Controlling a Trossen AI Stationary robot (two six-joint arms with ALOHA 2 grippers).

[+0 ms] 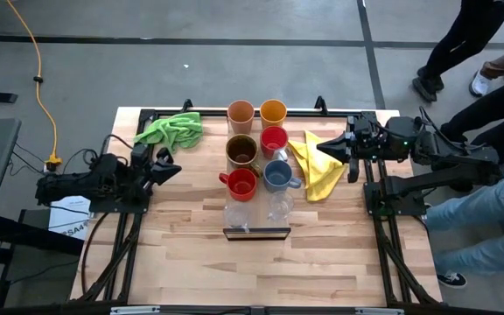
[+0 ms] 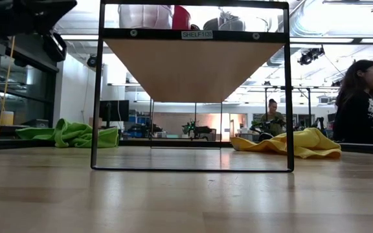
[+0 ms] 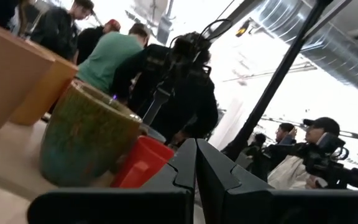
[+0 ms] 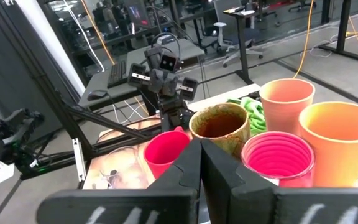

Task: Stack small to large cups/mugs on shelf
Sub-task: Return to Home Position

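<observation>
The cups stand in two rows on the raised shelf (image 1: 256, 234) at mid-table: peach tumbler (image 1: 241, 114), orange tumbler (image 1: 273, 111), brown mug (image 1: 241, 151), two red mugs (image 1: 274, 140) (image 1: 241, 184), grey-blue mug (image 1: 277, 176) and two clear glasses (image 1: 237, 216) (image 1: 279, 207). My left gripper (image 1: 178, 169) is shut and empty, left of the shelf, pointing at the brown mug (image 3: 86, 137). My right gripper (image 1: 320, 147) is shut and empty, right of the shelf above the yellow cloth, pointing at the far red mug (image 4: 277, 158).
A green cloth (image 1: 171, 129) lies at the far left of the shelf and a yellow cloth (image 1: 315, 166) at its right. The shelf board (image 2: 193, 68) sits high on a thin dark frame (image 2: 97, 97). People stand by the table's right side (image 1: 471, 201).
</observation>
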